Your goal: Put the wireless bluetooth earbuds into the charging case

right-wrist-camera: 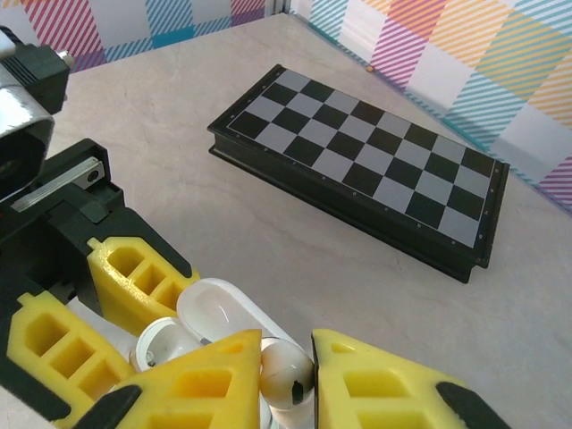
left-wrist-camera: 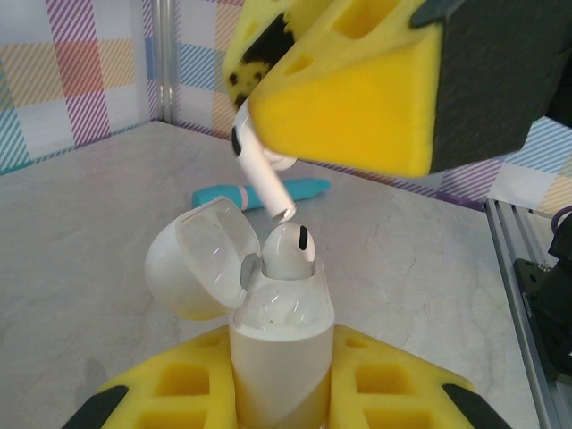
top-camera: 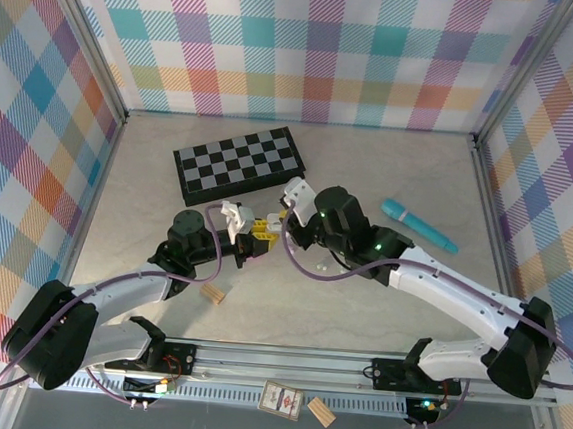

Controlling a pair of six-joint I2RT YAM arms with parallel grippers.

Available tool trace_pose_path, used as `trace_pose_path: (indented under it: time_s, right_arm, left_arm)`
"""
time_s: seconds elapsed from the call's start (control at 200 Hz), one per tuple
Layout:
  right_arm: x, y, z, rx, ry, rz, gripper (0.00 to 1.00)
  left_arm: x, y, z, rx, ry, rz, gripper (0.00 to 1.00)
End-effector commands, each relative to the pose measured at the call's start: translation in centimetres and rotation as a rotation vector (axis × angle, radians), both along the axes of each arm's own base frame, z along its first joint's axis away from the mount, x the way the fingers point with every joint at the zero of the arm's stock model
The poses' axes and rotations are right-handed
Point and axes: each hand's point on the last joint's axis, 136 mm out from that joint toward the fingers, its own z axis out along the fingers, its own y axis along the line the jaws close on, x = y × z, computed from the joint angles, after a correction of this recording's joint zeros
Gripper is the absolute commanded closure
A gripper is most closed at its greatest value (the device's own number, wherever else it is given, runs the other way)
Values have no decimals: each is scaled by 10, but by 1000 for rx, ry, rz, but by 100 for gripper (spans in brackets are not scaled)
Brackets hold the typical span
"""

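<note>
White glossy charging case (left-wrist-camera: pixel 277 357), lid open, one white stemmed earbud (left-wrist-camera: pixel 288 250) seated inside, clamped upright in left gripper (left-wrist-camera: pixel 279 398). Right gripper (right-wrist-camera: pixel 286 375) grips second white earbud (left-wrist-camera: pixel 264 170), stem down, just above case.

Open case (left-wrist-camera: pixel 279 322) in L gripper (left-wrist-camera: pixel 281 393), one earbud (left-wrist-camera: pixel 288 250) inside, 2nd earbud (left-wrist-camera: pixel 259 174) in R gripper (left-wrist-camera: pixel 277 125) just above

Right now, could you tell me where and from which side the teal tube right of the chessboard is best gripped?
Grip the teal tube across its slim middle, coming straight down from above and closing across its long axis. It lies flat on the table with bare surface along both sides, so a top pinch should seat well.
</note>
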Motion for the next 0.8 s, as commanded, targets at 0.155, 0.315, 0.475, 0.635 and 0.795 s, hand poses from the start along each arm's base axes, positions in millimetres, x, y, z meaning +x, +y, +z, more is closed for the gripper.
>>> trace_pose_path:
  time_s: [0.155,0.315,0.475,0.635,0.795]
  right_arm:
    - [-2,19,15,58,-11,54,80]
    - [-6,21,12,66,8,68,80]
    - [-10,24,13,84,23,84,80]
    - [-12,28,11,92,36,98,80]
    - [-15,29,7,83,45,106,80]
  left_arm:
    - [-5,-3,26,-46,-85,-15,97]
    - [-6,-2,27,-47,-89,-11,97]
    - [-6,-2,28,-50,-89,-13,97]
    - [-7,-2,30,-54,-95,-12,97]
    - [-7,-1,31,-55,-96,-10,97]
